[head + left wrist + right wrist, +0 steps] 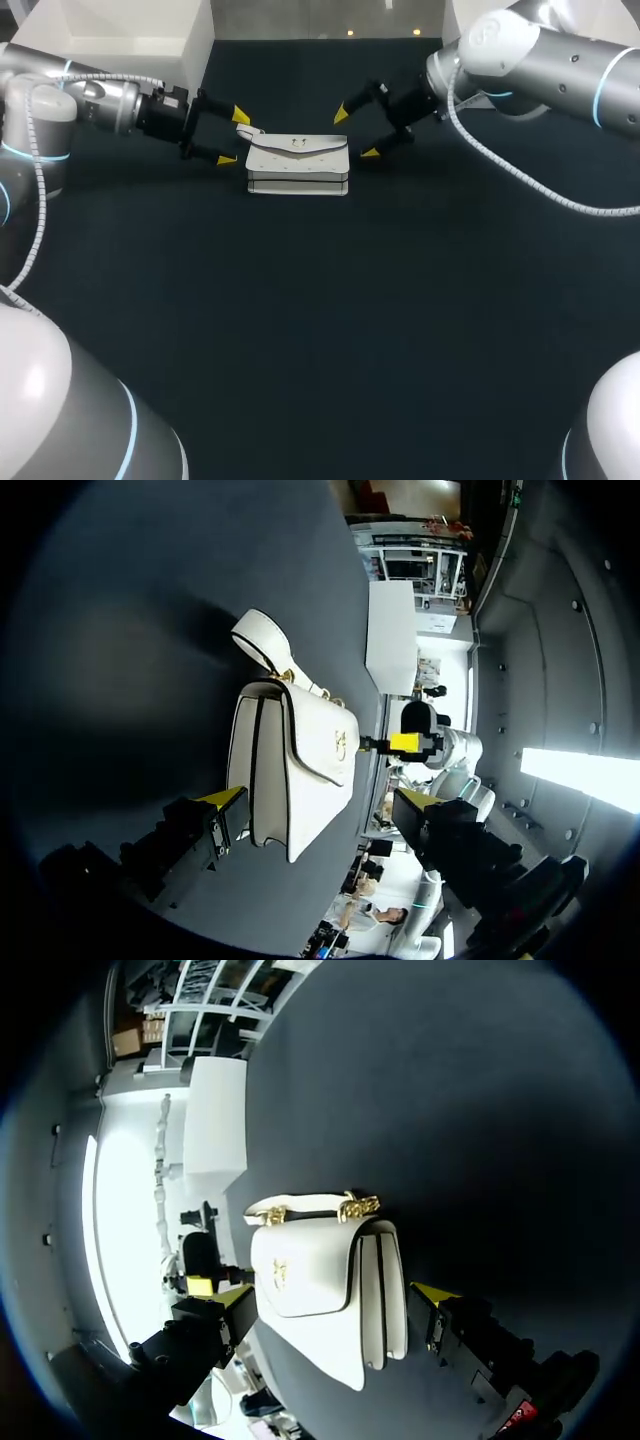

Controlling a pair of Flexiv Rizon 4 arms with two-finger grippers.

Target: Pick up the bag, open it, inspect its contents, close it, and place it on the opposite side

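The white bag (298,165) stands at the far middle of the table (320,330). The left gripper (234,137) at its left end and the right gripper (356,134) at its right end both have their fingers spread apart. Whether any tip touches the bag is hard to tell. The wrist views alone show its gold clasp (343,742) and chain (360,1203) clearly.

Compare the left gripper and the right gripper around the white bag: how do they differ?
The left gripper stands at the white bag's strap end, the right gripper at the opposite end. In the head view the left gripper's tips line up nearly front to back; the right gripper's sit on a clearer slant. Both are open, facing each other across the bag.
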